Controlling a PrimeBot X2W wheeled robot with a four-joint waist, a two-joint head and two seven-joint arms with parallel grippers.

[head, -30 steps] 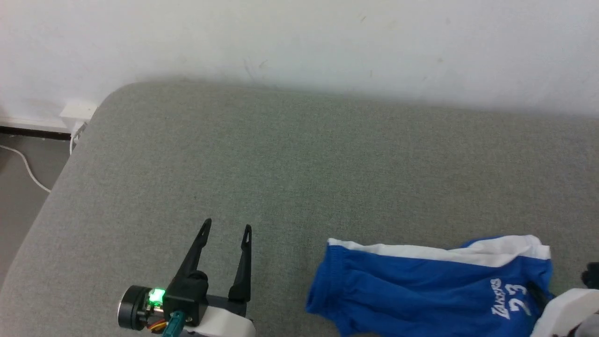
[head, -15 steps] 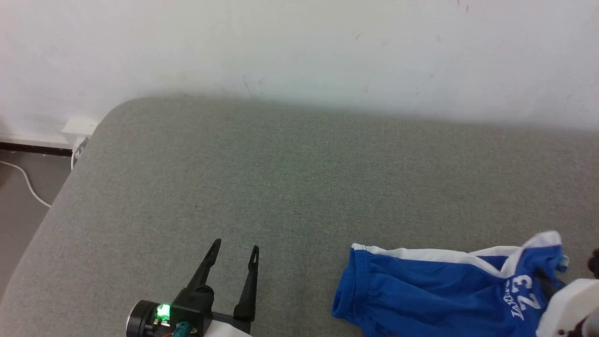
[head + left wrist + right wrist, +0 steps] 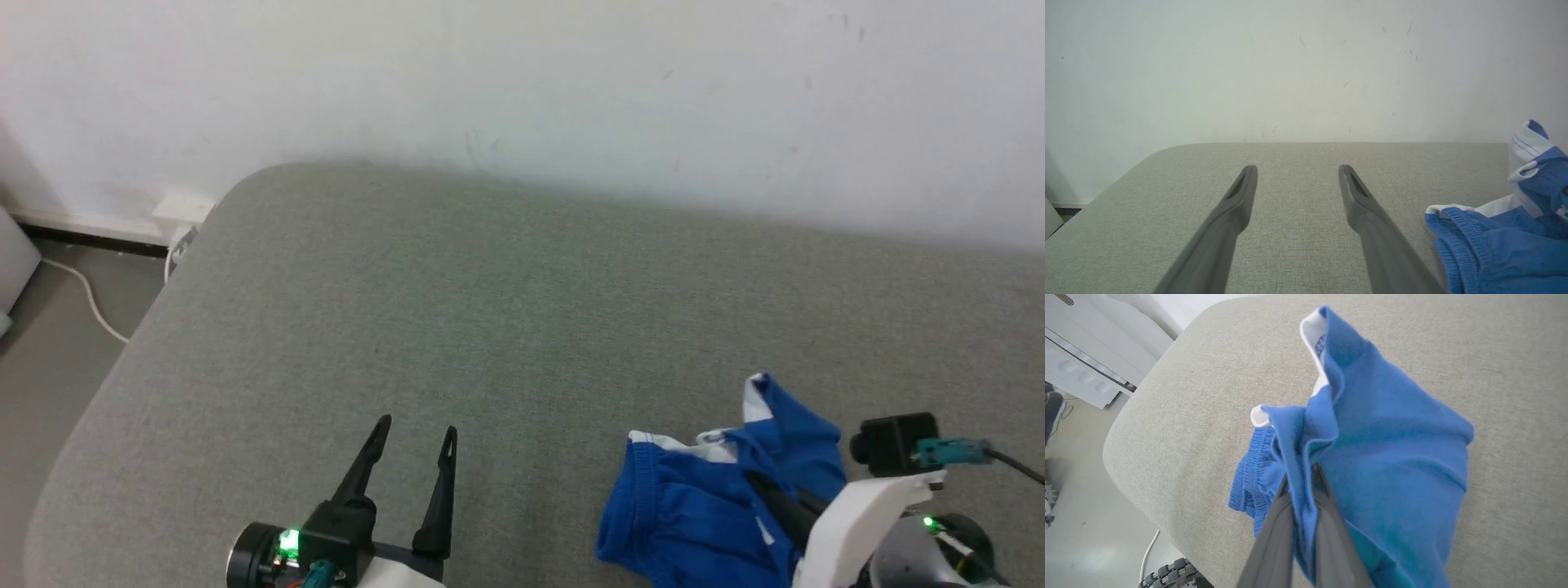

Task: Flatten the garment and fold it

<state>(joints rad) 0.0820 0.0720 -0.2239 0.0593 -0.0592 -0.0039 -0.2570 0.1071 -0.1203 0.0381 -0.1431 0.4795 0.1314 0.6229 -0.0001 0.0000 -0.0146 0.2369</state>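
We found the thin, blue, white-trimmed shorts bunched by the near edge of the grey woven cushion. The right gripper was clamped on a raised fold. The left gripper stood spread wide, empty.

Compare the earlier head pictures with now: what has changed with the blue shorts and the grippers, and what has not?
The right gripper, shut on the blue shorts, has lifted their leg end and carried it left toward the waistband, bunching the once-flat cloth. The left gripper stays open, apart from them, above the grey cushion; the camera shifted.
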